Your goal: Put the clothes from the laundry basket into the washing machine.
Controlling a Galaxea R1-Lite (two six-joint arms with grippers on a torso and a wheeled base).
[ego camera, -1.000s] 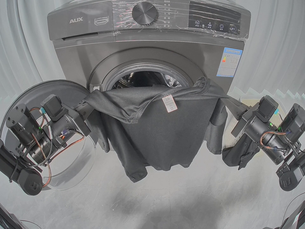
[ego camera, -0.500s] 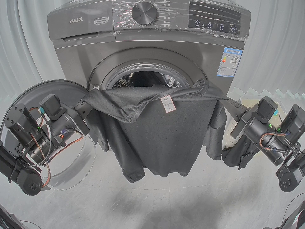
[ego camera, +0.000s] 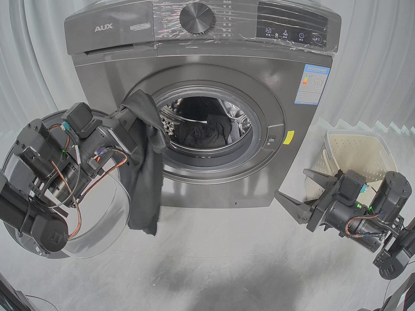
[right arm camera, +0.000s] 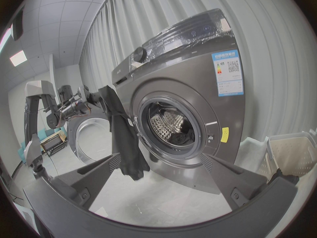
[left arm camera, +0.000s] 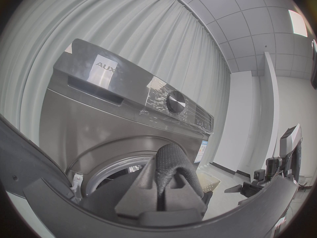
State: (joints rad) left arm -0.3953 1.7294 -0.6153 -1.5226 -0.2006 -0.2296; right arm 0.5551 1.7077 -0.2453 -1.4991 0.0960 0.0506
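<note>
The washing machine stands ahead, its door open to the left. Clothes lie inside the drum. 1 garment hangs from the left gripper, before the opening's left edge. The laundry basket sits right of the machine, behind the right gripper.

Matt dark knit garment hanging from my left gripper at left, satin grey metal washing machine, crinkled clear plastic film over its top panel, shiny perforated steel drum, cream perforated plastic laundry basket at right.
</note>
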